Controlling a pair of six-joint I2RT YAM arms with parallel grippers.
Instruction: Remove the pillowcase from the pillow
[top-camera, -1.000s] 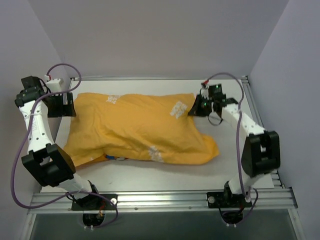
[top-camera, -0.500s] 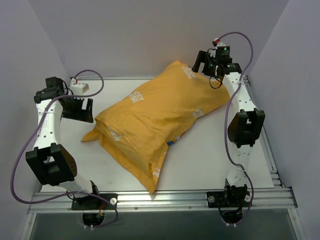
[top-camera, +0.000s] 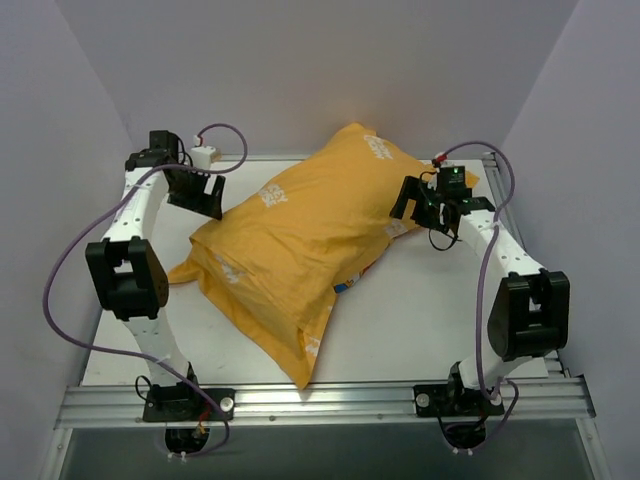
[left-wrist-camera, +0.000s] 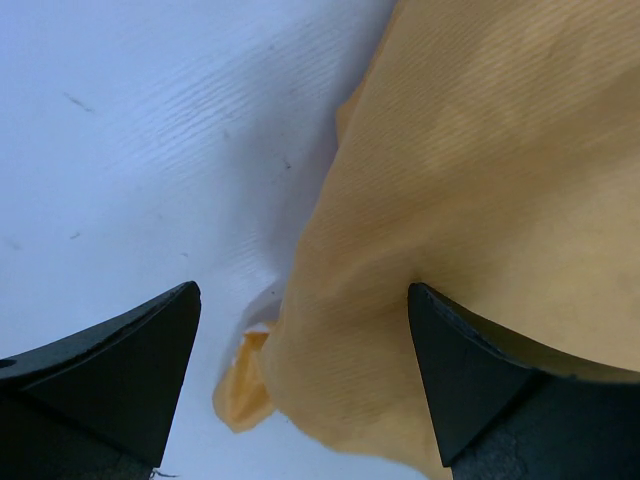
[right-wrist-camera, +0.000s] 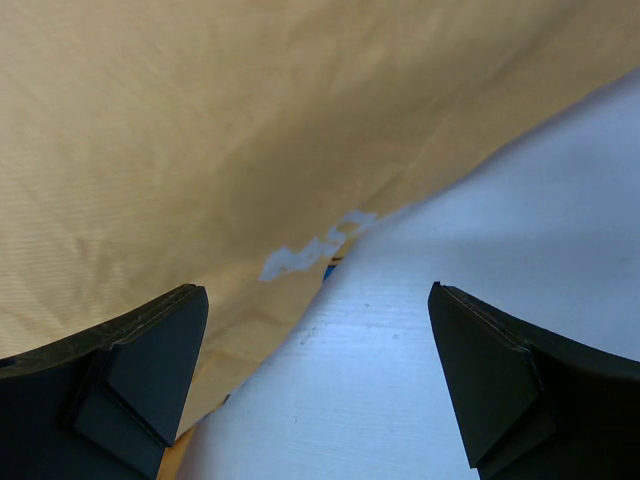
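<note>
the pillowcase (top-camera: 310, 245) lies plump and full on the white table (top-camera: 430, 330), set on a slant from the far right corner down toward the near edge at the middle, orange-yellow side up with patches of white lettering (top-camera: 272, 193) on it. the pillow cannot be seen under the cover. a little blue print (top-camera: 345, 286) peeks out along the lower right edge of the cover. the left gripper (top-camera: 205, 196) hangs at the far left, just beside the cover's upper left edge, its jaws spread wide and nothing between them. in the left wrist view the left gripper (left-wrist-camera: 302, 292) looks down on the table (left-wrist-camera: 130, 130) and on the pillowcase (left-wrist-camera: 490, 170), which fills the right half; a small loose corner of fabric (left-wrist-camera: 238, 392) reaches into the gap between the fingers (left-wrist-camera: 110, 370), and whether the right-hand finger touches the cloth cannot be told. the right gripper (top-camera: 408, 205) sits at the cover's right flank, toward its far end, jaws likewise wide apart and empty. in the right wrist view the right gripper (right-wrist-camera: 318, 292) hovers over the fabric's edge: the pillowcase (right-wrist-camera: 240, 120) covers the upper left, a smear of white lettering (right-wrist-camera: 305, 255) marks its border, and bare table (right-wrist-camera: 480, 240) shows to the right.
</note>
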